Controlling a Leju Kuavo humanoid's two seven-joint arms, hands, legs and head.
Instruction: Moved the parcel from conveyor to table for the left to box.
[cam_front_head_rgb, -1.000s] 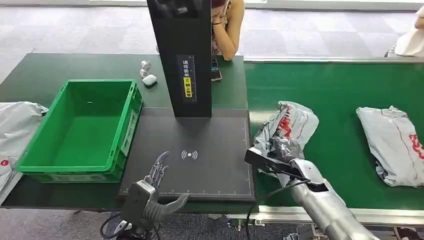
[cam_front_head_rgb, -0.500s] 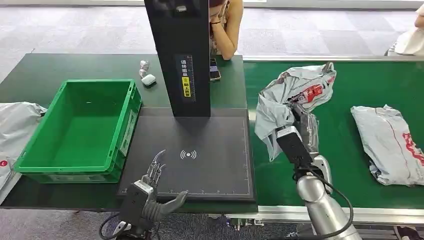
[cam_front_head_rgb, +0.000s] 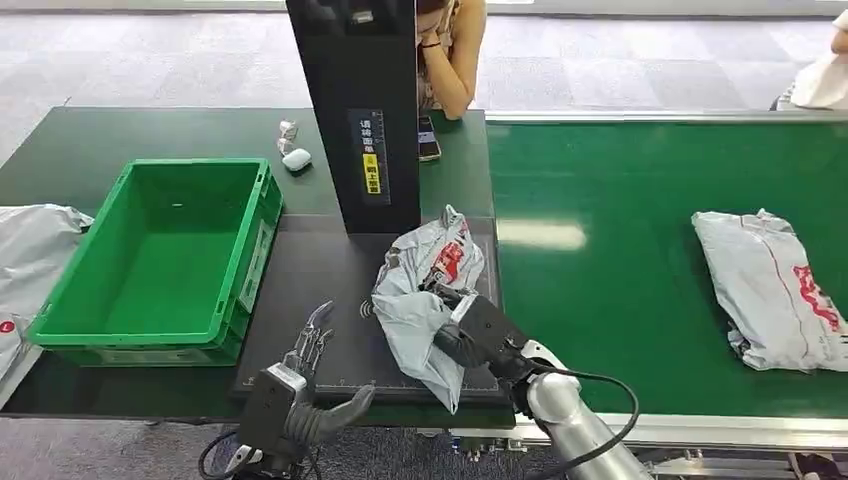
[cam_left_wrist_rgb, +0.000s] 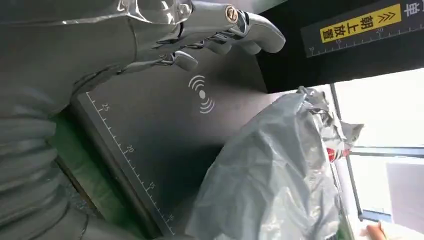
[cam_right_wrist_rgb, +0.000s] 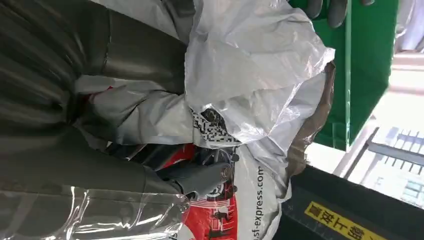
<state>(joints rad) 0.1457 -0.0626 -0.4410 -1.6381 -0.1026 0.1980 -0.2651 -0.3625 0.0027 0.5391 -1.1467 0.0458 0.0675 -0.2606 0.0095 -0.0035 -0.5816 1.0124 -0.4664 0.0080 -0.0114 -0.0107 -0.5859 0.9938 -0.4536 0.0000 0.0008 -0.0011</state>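
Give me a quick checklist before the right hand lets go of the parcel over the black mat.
1. Parcel held by right hand: ok.
2. Parcel over the black mat, off the conveyor: ok.
3. Parcel resting flat on the mat: cannot tell; it hangs crumpled from the hand.
4. Left hand open at the mat's near edge, apart from the parcel: ok.
5. Green crate empty for boxing: ok.
6. Barcode facing up: cannot tell; the right wrist view shows a code patch by the hand.
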